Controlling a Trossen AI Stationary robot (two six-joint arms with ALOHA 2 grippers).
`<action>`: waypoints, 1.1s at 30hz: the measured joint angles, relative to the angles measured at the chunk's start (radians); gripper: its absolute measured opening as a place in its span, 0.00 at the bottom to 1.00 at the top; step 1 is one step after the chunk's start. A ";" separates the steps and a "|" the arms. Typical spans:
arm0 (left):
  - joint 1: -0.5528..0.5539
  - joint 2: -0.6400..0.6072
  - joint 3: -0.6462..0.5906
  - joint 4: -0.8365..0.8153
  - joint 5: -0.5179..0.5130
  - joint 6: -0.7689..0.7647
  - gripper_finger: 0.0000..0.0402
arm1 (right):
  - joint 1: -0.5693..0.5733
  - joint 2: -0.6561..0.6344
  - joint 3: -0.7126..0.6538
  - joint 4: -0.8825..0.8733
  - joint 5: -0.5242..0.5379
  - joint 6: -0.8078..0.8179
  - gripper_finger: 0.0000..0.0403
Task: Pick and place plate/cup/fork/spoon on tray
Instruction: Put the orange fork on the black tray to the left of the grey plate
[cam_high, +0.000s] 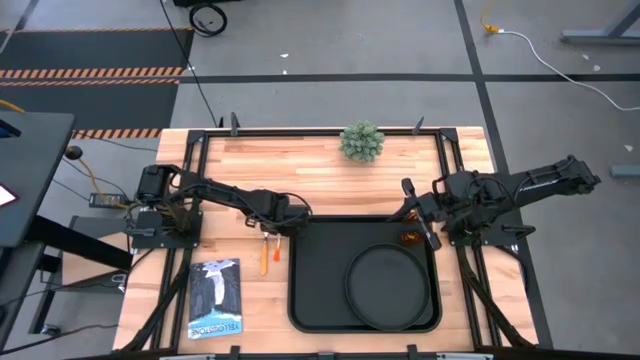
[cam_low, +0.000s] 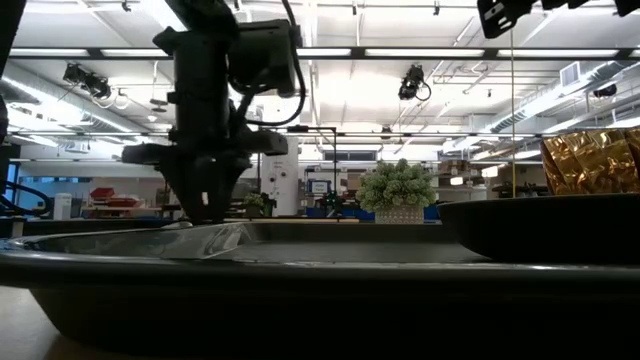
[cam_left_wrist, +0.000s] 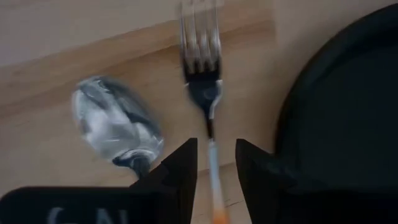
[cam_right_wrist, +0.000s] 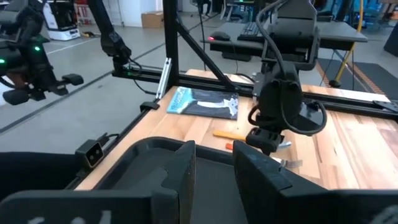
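Plate (cam_high: 388, 286) on tray (cam_high: 318, 290); cup (cam_high: 411, 238) by right gripper (cam_high: 427, 228).

The light wooden-plank bench (cam_high: 330, 175) carries a large black rectangular tray (cam_high: 320, 270) near its front middle. Just left of the tray lie an orange-handled metal fork (cam_high: 275, 247) and orange-handled metal spoon (cam_high: 264, 252). A blue-and-white booklet (cam_high: 215, 298) lies front left; a small green potted plant (cam_high: 361, 142) stands at the back.

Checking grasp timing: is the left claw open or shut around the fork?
Open. In the left wrist view the left claw has its fingers apart, the fork handle between them, untouched.
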 joint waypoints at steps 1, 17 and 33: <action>0.000 0.000 0.000 0.001 -0.002 0.000 0.29 | 0.004 -0.001 0.000 0.000 0.001 0.000 0.28; 0.000 0.064 0.002 0.032 0.019 0.022 0.26 | 0.011 -0.007 0.001 0.013 0.008 0.005 0.28; 0.000 0.066 0.003 0.021 0.009 0.010 0.04 | 0.011 -0.023 0.001 -0.035 0.008 0.000 0.28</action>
